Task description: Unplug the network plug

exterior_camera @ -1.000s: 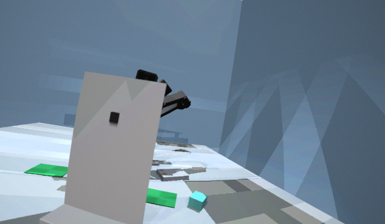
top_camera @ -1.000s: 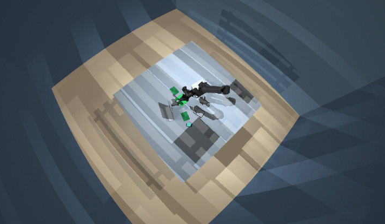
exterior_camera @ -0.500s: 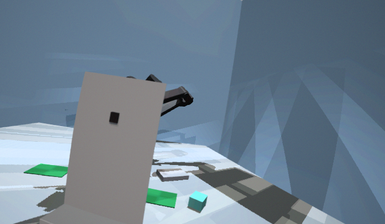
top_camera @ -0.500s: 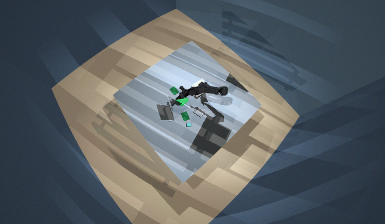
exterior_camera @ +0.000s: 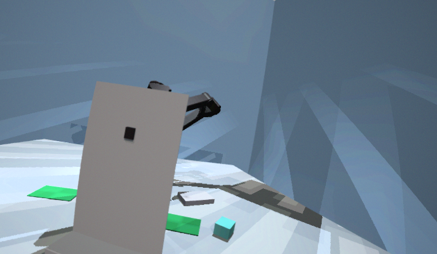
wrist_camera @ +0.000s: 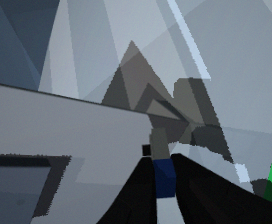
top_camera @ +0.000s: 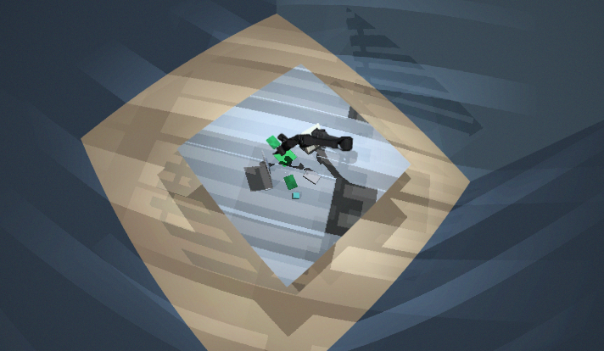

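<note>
My gripper (top_camera: 277,152) (wrist_camera: 160,164) is shut on the plug, whose blue body (wrist_camera: 164,177) and grey front part (wrist_camera: 160,144) show between and ahead of the fingertips in the wrist view. The plug is out of the socket. A small dark block sits beside its front part. The upright panel (top_camera: 266,172) (exterior_camera: 128,177) (wrist_camera: 107,137) stands beyond the fingers; its socket plate (wrist_camera: 12,192) is cut off at the lower left of the wrist view, and the socket opening is not visible there. The exterior camera sees the panel's back, which hides the gripper. Green patches (top_camera: 273,141) (top_camera: 290,181) lie on the table; which is the marked square is unclear.
Another, brighter green patch (top_camera: 291,156) lies partly under the gripper. A cyan cube (top_camera: 296,195) (exterior_camera: 224,227) and a pale flat box (top_camera: 311,176) (exterior_camera: 197,197) stand on the panel's arm side. A cream object (top_camera: 311,129) is partly hidden by the arm.
</note>
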Controlling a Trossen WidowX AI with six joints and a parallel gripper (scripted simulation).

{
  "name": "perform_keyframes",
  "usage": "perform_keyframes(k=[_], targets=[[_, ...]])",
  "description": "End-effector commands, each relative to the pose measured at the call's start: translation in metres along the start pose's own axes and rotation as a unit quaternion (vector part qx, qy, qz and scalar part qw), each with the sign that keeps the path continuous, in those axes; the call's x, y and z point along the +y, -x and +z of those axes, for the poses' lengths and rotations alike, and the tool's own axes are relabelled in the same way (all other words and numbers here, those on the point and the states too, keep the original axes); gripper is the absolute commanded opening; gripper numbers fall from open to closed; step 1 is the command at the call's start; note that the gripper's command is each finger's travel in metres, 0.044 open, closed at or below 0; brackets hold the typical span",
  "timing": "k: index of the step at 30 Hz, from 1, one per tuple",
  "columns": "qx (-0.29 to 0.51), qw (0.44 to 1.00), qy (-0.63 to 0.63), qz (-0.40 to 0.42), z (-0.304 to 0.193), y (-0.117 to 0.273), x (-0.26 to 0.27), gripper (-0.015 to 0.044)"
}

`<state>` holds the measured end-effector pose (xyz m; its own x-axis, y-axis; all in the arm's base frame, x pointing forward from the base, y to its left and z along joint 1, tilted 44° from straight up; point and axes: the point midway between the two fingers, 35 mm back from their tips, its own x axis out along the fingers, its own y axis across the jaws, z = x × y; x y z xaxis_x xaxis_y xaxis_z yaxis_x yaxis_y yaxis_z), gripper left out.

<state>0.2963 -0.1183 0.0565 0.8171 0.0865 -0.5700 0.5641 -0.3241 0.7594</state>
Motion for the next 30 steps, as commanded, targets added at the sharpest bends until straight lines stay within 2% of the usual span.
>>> perform_keyframes(k=[1, 16, 30], targets=[[0.019, 0.999, 0.025, -0.032, 0.002, -0.004, -0.011, 0.0], [0.105, 0.984, 0.086, -0.116, 0.001, -0.01, -0.05, 0.0], [0.203, 0.96, 0.123, -0.147, -0.005, -0.007, -0.075, 0.0]])
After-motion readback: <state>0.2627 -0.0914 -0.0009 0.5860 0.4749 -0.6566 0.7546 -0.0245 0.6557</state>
